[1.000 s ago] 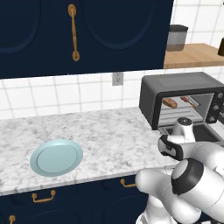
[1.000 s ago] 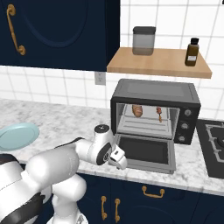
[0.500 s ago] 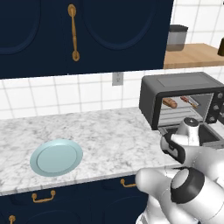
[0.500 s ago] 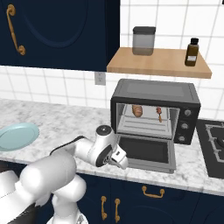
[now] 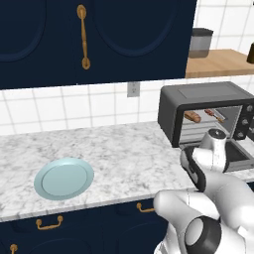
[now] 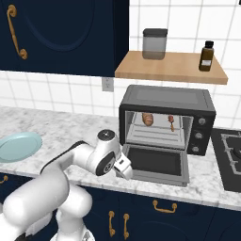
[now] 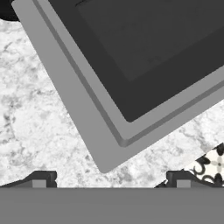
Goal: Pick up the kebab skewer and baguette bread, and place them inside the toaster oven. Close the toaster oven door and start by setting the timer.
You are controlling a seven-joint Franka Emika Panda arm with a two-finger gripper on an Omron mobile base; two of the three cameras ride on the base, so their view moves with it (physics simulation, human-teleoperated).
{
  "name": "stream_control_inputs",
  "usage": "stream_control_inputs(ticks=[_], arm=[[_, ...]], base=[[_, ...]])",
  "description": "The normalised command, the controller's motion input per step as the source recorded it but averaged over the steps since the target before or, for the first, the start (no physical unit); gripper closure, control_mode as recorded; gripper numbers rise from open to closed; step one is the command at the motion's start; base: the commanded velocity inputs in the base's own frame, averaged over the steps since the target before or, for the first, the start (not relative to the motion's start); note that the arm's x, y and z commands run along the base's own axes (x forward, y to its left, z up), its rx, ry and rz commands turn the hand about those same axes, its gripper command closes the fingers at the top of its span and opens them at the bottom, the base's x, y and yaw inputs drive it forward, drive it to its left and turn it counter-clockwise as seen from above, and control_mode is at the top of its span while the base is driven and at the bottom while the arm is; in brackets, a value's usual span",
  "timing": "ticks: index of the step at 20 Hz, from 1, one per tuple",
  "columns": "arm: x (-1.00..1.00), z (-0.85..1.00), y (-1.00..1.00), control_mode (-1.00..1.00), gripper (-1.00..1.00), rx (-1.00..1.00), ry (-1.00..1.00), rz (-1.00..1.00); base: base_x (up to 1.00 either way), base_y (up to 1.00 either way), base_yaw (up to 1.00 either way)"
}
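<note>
The toaster oven (image 6: 164, 96) stands on the counter with its door (image 6: 155, 162) folded down flat. Inside on the rack lie the baguette bread (image 6: 148, 118) at left and the kebab skewer (image 6: 171, 122) at right; the left base view shows the baguette (image 5: 193, 117) and skewer (image 5: 214, 114) too. My gripper (image 6: 123, 168) hangs open and empty at the door's front left corner. In the hand view the gripper (image 7: 111, 180) looks down on the door's grey frame and dark glass (image 7: 131, 57) above the marble counter (image 7: 35, 109).
A pale blue plate (image 5: 64, 178) lies on the counter far to the left. A wooden shelf (image 6: 172, 68) with a jar and a bottle hangs above the oven. A stove (image 6: 228, 160) adjoins the oven's right. The counter edge runs just in front of the door.
My wrist has shifted slightly right along the door's front left corner. The gripper stays open, and the door and food have not moved.
</note>
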Motion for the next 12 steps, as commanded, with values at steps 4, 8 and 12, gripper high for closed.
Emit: stream_control_inputs(ticks=[4,8,12], arm=[[-0.13,-0.35,0.16,-1.0,-1.0,-0.05,-0.06,-0.08],[-0.12,-0.48,0.19,-1.0,-1.0,-0.03,-0.06,-0.07],[-0.02,-0.45,0.4,-1.0,-1.0,0.0,-0.05,-0.05]], base=[[0.0,0.0,0.0],[0.0,0.0,0.0],[0.0,0.0,0.0]])
